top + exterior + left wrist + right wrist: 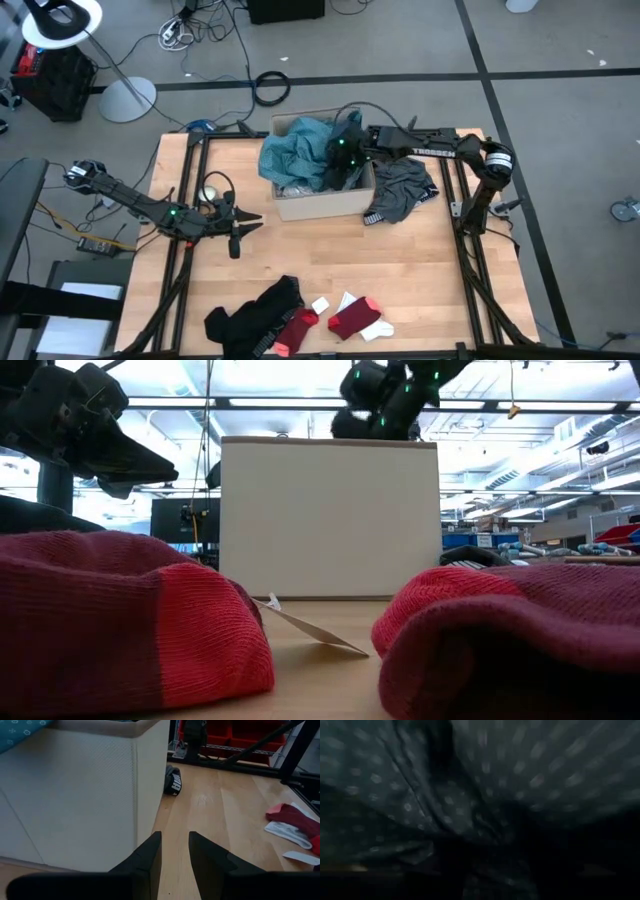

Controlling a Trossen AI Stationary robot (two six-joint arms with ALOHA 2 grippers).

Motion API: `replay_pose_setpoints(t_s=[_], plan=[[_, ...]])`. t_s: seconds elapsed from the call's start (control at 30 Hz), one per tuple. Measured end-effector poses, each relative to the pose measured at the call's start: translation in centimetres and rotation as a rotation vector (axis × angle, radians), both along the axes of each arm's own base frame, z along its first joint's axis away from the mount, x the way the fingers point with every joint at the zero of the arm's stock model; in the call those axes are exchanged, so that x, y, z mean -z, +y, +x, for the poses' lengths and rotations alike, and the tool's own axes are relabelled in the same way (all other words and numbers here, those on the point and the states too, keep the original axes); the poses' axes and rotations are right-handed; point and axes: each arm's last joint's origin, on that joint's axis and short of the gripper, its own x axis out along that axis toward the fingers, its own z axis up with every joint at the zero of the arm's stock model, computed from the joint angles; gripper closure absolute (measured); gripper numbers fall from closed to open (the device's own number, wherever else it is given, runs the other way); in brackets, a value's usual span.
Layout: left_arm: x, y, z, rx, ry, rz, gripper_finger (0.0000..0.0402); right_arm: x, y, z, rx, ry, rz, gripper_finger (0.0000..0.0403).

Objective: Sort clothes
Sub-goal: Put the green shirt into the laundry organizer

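The left pincer (174,851), fingers slightly parted, hovers beside the box (75,795); red-and-white socks (295,822) lie beyond.

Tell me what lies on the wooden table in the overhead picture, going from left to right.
Left gripper → black garment → dark red sock → box holding the teal garment, with the right gripper down in it → red-and-white sock → dark grey garment beside the box.

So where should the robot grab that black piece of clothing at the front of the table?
Probably the upper end of the black garment, where it rises in a bunched fold. Come straight down from above: it lies flat and crumpled on the table, so there is no edge to slide under. That end is also clear of the red sock touching its lower side.
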Motion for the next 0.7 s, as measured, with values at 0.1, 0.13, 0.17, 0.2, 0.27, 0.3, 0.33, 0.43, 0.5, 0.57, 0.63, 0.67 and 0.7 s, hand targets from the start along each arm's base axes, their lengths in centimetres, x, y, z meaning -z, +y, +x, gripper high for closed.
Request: replay_pose_setpoints(t_s=[0.1,0.13,0.17,0.2,0.27,0.3,0.33,0.43,0.5,0.57,0.63,0.67,0.7], plan=[[0.0,0.0,0.0,0.0,0.0,0.0,0.0298,-3.0,0.3,-0.3,0.001,-0.076,-0.02,0.0209],[0.0,0.0,0.0,0.0,0.0,0.0,0.0298,-4.1,0.4,-0.4,-0.001,-0.108,-0.031,0.0209],[0.0,0.0,0.0,0.0,0.0,0.0,0.0298,-5.2,0.6,-0.5,-0.003,-0.138,-0.043,0.0209],[0.0,0.0,0.0,0.0,-0.001,0.0,0.0298,-6.2,0.8,-0.4,-0.002,-0.169,-0.06,0.0209],[0.0,0.0,0.0,0.0,-0.003,-0.001,0.0298,-8.3,1.0,-0.1,0.005,-0.253,-0.104,0.021],[-0.1,0.0,0.0,0.0,-0.006,-0.002,0.0298,-9.2,1.1,0.1,-0.001,-0.297,-0.129,0.0211],[-0.1,0.0,0.0,0.0,-0.006,-0.003,0.0298,-10.0,1.2,0.5,-0.016,-0.342,-0.157,0.0212],[-0.1,0.0,0.0,-0.001,-0.005,-0.002,0.0298,-10.7,1.3,2.2,-0.074,-0.432,-0.243,0.0213],[-0.1,0.0,0.0,-0.005,-0.006,-0.001,0.0298,-10.0,1.2,3.5,-0.098,-0.433,-0.269,0.0213],[0.0,0.0,0.0,-0.005,-0.005,-0.001,0.0298,-8.6,0.9,4.7,-0.106,-0.405,-0.271,0.0213],[0.0,0.0,0.0,-0.005,-0.004,-0.001,0.0298,-6.9,0.2,5.9,-0.098,-0.368,-0.265,0.0213],[0.0,0.0,0.0,-0.005,-0.003,0.0,0.0298,-5.8,-0.3,6.4,-0.092,-0.343,-0.259,0.0214],[0.0,0.0,0.0,-0.005,-0.003,0.0,0.0298,-4.7,-0.7,6.9,-0.084,-0.317,-0.251,0.0214]])
